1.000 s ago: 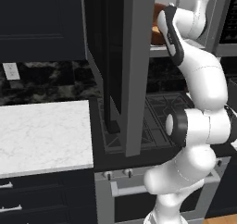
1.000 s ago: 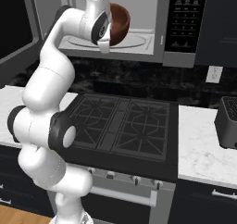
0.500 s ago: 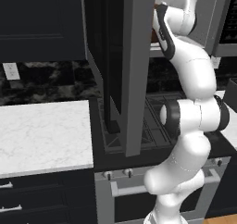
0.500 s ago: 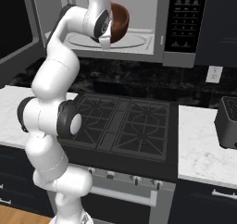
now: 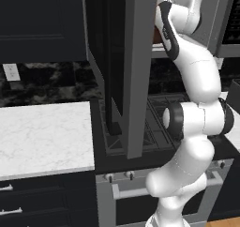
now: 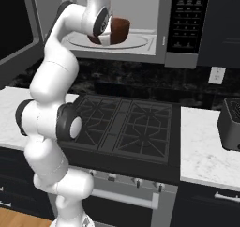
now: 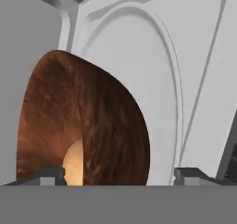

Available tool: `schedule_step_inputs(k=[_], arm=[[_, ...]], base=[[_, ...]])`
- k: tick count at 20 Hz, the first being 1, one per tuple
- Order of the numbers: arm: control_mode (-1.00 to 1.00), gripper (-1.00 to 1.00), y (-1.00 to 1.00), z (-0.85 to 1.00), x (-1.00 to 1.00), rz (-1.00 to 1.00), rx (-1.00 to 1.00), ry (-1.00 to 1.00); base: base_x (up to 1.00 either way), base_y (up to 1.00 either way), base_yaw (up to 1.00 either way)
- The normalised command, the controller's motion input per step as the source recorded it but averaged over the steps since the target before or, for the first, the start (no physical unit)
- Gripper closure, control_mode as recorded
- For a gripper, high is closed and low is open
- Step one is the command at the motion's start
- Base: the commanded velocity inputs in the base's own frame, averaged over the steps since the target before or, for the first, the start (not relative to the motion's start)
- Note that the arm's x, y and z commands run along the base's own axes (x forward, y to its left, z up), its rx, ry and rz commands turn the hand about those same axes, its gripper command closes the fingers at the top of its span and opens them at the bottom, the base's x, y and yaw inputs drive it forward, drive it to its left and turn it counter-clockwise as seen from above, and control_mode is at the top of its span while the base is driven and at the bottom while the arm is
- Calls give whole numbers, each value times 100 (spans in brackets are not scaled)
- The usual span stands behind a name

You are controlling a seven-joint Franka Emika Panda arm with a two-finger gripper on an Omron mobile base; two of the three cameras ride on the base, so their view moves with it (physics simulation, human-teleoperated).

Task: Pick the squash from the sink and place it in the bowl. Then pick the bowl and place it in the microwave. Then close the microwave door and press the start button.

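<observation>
A black gas stove point(image 6: 129, 127) with dark grates sits between two stretches of white marble bench point(image 5: 42, 137), its front carrying a row of small knobs point(image 6: 136, 181) above a pale oven handle point(image 6: 122, 198). A dark boxy appliance point(image 6: 229, 123) stands on the bench at the far right edge. Behind runs a black speckled backsplash point(image 6: 140, 78) with a white wall outlet point(image 6: 215, 74). Dark cabinets point(image 5: 42, 22) hang above, dark drawers point(image 5: 47, 200) with light handles below, and a strip of wood floor point(image 6: 16, 219) shows at the lower corner

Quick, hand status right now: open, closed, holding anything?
Hand: open, fingertips spread to either side of the reddish-brown wooden bowl's wall, not clamped on it.
</observation>
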Motion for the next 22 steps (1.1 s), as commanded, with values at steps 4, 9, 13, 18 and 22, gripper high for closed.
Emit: schedule_step_inputs(k=[4,9,13,18,22], arm=[[-100,-100,2,-25,-81,0,0,-15],[-100,-100,0,-47,-100,0,0,-12],[-100,-100,0,-43,-100,0,0,-14],[-100,-100,-9,-46,-54,0,-1,-2],[-100,-100,-12,-49,3,0,-24,1]], base=[[0,0,0],[0,0,0],[0,0,0],[0,0,0],[0,0,0]])
